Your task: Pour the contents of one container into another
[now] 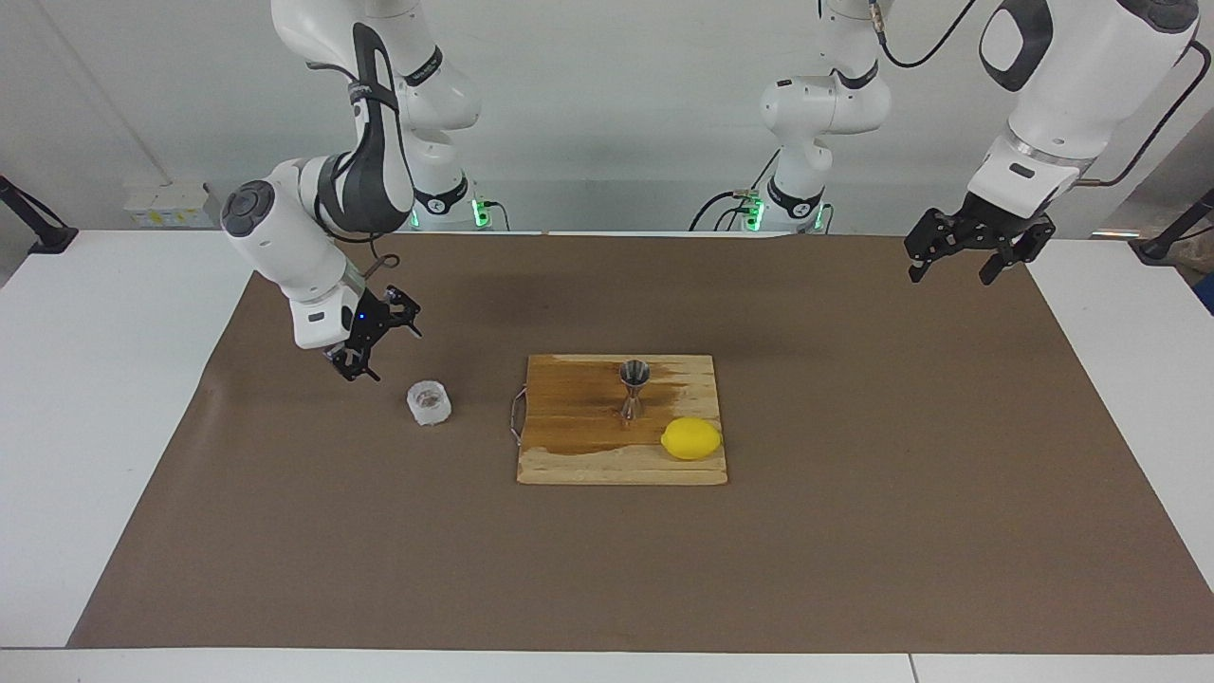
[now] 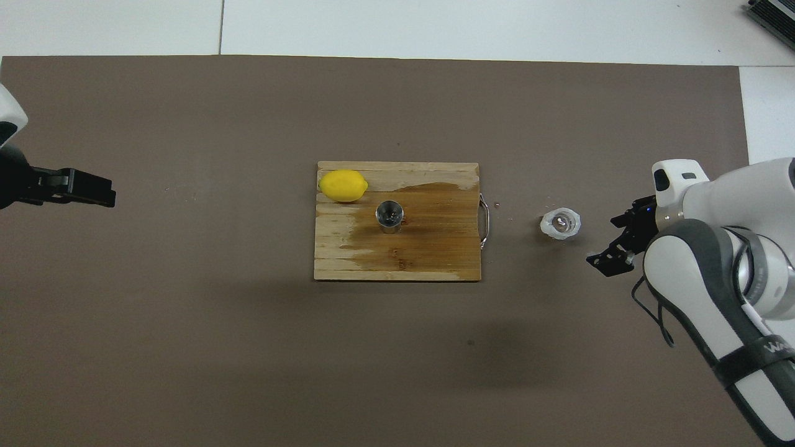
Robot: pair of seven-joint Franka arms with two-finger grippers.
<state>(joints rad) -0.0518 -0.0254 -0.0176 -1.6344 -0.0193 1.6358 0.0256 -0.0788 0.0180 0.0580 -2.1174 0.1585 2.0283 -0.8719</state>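
Note:
The squat translucent whitish cup [image 1: 429, 402] stands upright on the brown mat, beside the cutting board toward the right arm's end; it also shows in the overhead view [image 2: 560, 224]. My right gripper [image 1: 395, 351] is open and empty, raised over the mat beside the cup and clear of it; it also shows in the overhead view [image 2: 601, 242]. The steel hourglass jigger [image 1: 634, 387] stands upright on the board, and the overhead view shows it too [image 2: 389, 216]. My left gripper [image 1: 958, 264] is open and empty, and waits high over the mat's edge at the left arm's end [image 2: 102, 191].
A wooden cutting board [image 1: 588, 465] with a dark wet patch and a wire handle lies mid-table. A yellow lemon [image 1: 691, 438] lies on it beside the jigger, farther from the robots. A brown mat [image 1: 854, 531] covers most of the white table.

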